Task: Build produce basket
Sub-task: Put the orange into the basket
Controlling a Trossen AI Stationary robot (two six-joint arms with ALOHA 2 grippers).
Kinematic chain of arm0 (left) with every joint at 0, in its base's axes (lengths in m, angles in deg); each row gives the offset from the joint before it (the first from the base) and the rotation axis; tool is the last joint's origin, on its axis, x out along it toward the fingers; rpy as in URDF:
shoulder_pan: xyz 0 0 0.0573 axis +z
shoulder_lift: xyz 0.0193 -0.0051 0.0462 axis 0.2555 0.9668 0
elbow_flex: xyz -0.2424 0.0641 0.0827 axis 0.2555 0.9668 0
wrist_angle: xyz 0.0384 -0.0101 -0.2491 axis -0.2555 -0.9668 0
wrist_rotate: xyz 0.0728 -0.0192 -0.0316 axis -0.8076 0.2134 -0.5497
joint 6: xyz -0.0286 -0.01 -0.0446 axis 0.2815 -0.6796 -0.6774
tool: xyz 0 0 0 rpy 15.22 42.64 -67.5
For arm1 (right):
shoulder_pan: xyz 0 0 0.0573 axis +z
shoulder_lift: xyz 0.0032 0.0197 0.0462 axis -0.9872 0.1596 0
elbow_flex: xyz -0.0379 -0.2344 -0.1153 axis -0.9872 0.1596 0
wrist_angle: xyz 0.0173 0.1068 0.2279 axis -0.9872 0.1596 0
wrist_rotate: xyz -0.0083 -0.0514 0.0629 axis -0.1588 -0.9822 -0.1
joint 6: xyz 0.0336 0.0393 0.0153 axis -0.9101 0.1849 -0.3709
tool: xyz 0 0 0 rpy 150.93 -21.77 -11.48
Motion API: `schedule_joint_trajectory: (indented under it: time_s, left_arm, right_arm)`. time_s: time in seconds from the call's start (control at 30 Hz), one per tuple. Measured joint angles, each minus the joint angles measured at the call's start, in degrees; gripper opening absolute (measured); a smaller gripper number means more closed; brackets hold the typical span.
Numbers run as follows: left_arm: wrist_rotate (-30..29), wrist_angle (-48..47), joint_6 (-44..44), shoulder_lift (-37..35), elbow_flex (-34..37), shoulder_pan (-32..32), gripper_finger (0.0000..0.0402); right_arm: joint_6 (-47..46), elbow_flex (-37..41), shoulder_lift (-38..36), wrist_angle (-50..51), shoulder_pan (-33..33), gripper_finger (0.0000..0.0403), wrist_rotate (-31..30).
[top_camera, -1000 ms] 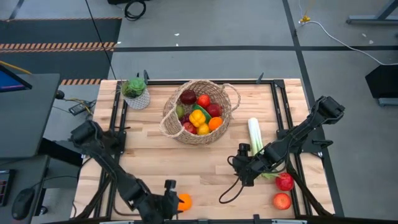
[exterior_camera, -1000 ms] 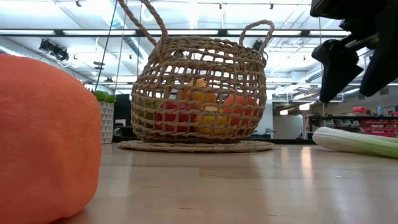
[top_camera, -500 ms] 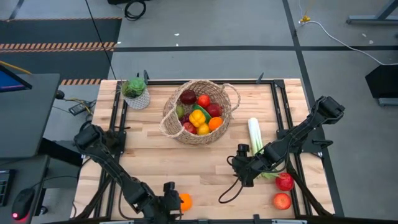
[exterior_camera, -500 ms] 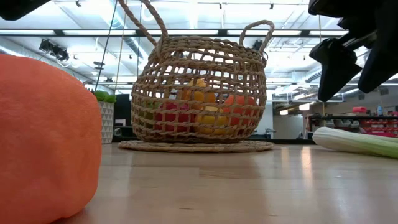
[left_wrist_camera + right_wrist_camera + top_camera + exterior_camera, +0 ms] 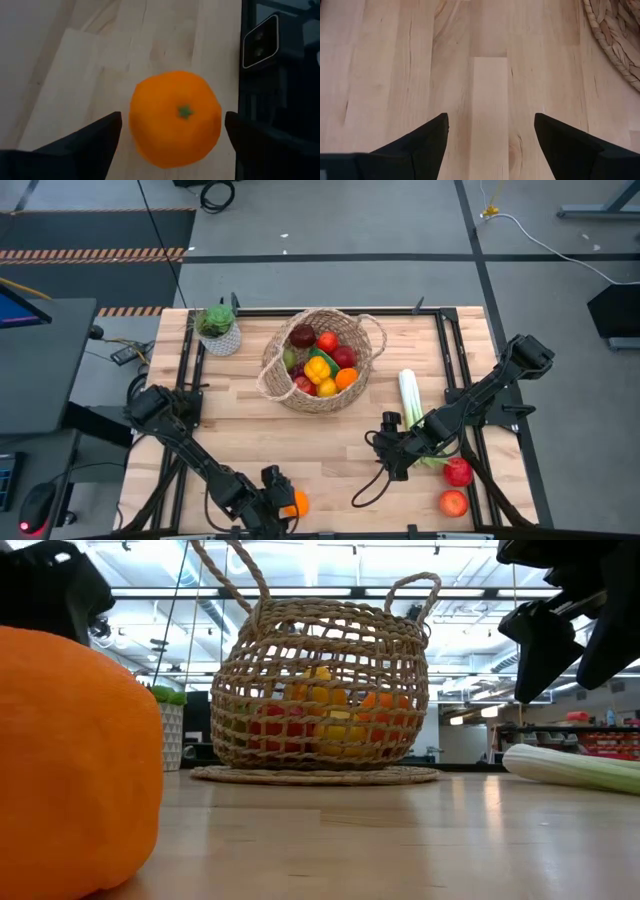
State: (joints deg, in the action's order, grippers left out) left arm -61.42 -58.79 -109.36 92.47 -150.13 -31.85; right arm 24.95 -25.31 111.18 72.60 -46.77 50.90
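Since the earlier frame the left pincer (image 5: pixel 170 135) has spread its fingers apart around the orange (image 5: pixel 175 117) on the tabletop (image 5: pixel 330 445) near edge, so grasping it comes next, then carrying it to the basket (image 5: pixel 318 360); the right pincer (image 5: pixel 385 450) waits open beside the leek (image 5: pixel 408 395).

The basket (image 5: pixel 318 360) is rough woven straw; the counter (image 5: pixel 330 445) is pale matt wood planks; the orange (image 5: pixel 175 117) looks smooth, faintly dimpled.
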Motion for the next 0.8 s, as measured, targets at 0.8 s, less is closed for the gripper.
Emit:
schedule_joint_trajectory:
  time_s: [0.8]
  left_arm:
    - [0.37,5.12,1.66,5.65,0.07,2.27,0.0400]
  right_arm:
    - [0.45,0.00,-0.04,0.18,0.00,0.0285,-0.02]
